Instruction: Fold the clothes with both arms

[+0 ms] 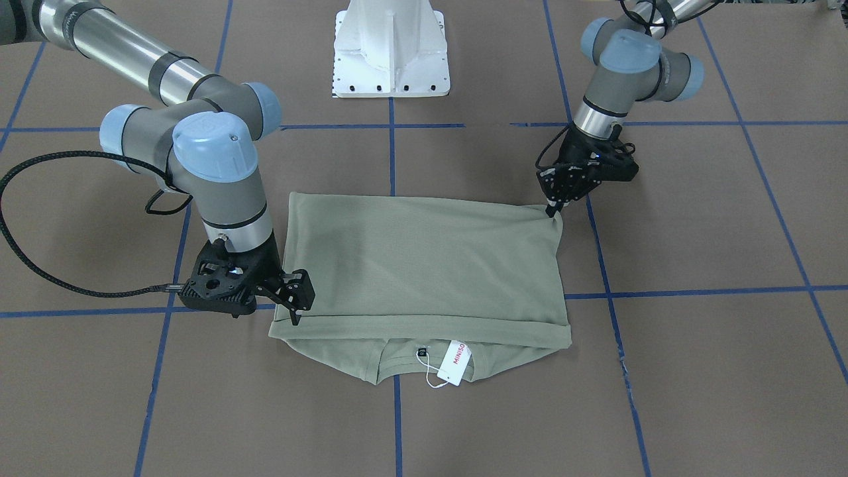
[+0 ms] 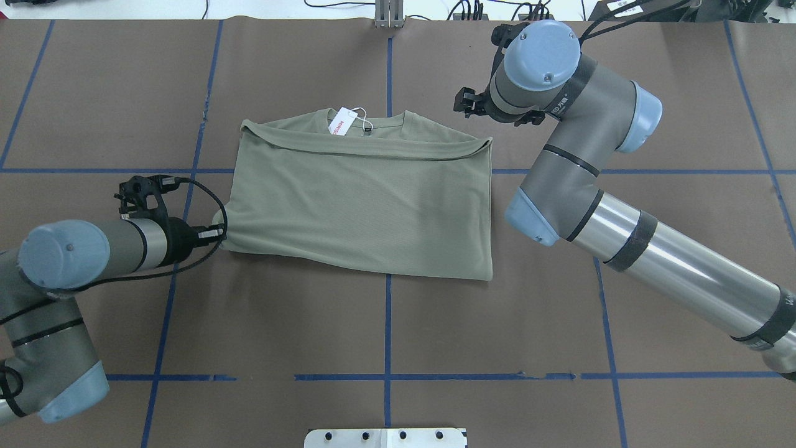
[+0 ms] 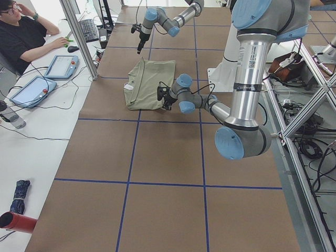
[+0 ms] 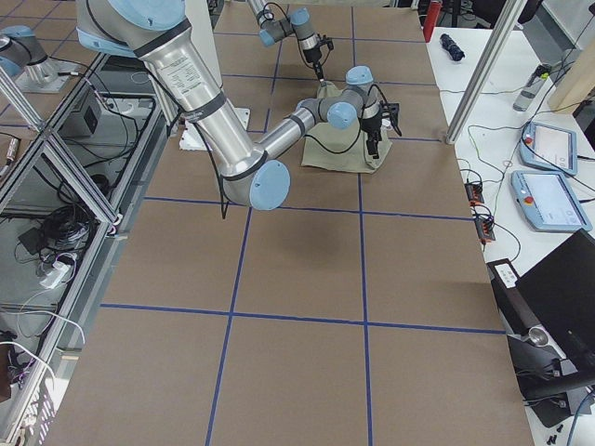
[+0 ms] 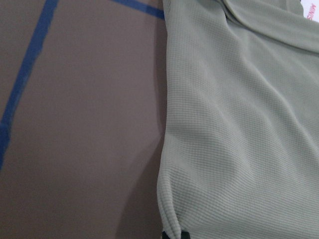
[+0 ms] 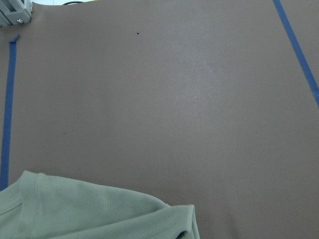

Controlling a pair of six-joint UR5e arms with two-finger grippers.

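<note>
One shirt (image 1: 424, 265) with one hang tag (image 1: 457, 361); left end effector (image 1: 552, 211) pinches a shirt corner, right end effector (image 1: 296, 317) is open above the surface.

**Flat, bright light from above; shadows stay soft**

Diffuse overhead light falls evenly across the brown counter (image 1: 464, 411), leaving only faint, soft-edged shadows beside the arms. The right arm (image 1: 132, 59) carries bright streaks of glare along its silver tube. The fixed views are sharp throughout. The left wrist view is dimmer, yet the shirt (image 5: 239, 124) shows a crisp weave there, with a dark band of shadow along its edge.
</note>
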